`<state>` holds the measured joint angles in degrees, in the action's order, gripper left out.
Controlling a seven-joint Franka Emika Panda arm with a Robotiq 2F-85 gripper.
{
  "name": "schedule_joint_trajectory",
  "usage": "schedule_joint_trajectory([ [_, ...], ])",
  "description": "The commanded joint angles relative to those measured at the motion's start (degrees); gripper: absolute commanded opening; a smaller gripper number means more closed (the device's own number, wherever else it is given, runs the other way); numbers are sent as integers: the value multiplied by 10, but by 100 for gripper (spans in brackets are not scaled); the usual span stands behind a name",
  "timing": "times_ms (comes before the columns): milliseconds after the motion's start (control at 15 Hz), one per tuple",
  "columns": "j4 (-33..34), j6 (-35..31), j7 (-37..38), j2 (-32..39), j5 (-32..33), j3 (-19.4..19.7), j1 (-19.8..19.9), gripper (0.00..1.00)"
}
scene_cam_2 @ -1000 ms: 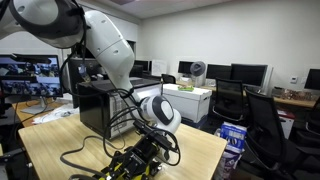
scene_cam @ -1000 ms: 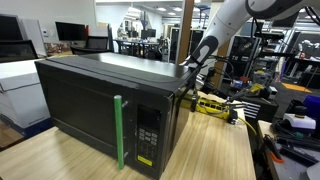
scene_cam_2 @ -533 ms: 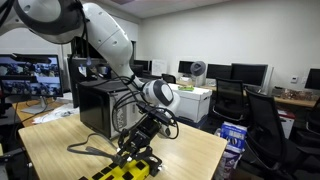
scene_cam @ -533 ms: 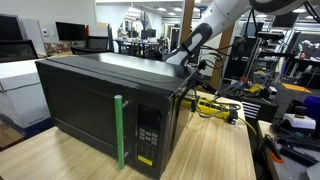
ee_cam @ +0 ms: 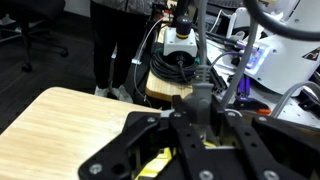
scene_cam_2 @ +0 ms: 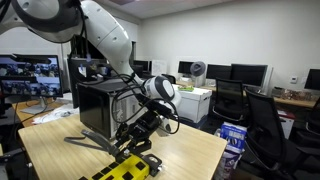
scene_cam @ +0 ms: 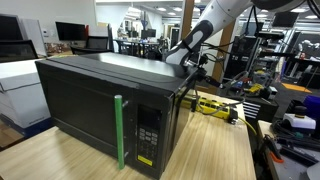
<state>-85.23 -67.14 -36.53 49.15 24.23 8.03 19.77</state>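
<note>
The wooden table (scene_cam: 215, 150) carries a big black microwave (scene_cam: 90, 100), and the arm reaches down so that the claw (scene_cam: 181, 62) hangs at the oven's rear upper corner, on the control-panel side, close to the casing. Whether it touches the casing cannot be told. In an exterior view from behind, the claw (scene_cam_2: 140, 126) sits beside the microwave's back face and above a yellow-and-black unit (scene_cam_2: 128, 170) lying on the table. That same unit shows lower and further back in the front exterior view (scene_cam: 215, 106). The relation that matters is with a thick grey cord (scene_cam_2: 95, 143). It starts between the claw's fingers and runs off to the side, its long axis nearly level and held clear above the table top. So it lies in the claw and off to one side of it rather than straight ahead. In the wrist view the claw (ee_cam: 203, 100) reads as two separate dark fingers. Its linkage fills the lower frame, but the claw is clamped on the cord. The cord's far end and the yellow unit's make are too small to read.
</note>
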Motion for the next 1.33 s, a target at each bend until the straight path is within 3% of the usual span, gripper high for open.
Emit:
schedule_joint_trajectory([
  [0,-22,26,9,-10,41,9,3,8],
  [400,-89,-38,31,-16,68,13,27,8],
  [800,-156,-155,74,-20,65,20,38,8],
  [1267,-186,-183,96,-25,51,18,32,8],
])
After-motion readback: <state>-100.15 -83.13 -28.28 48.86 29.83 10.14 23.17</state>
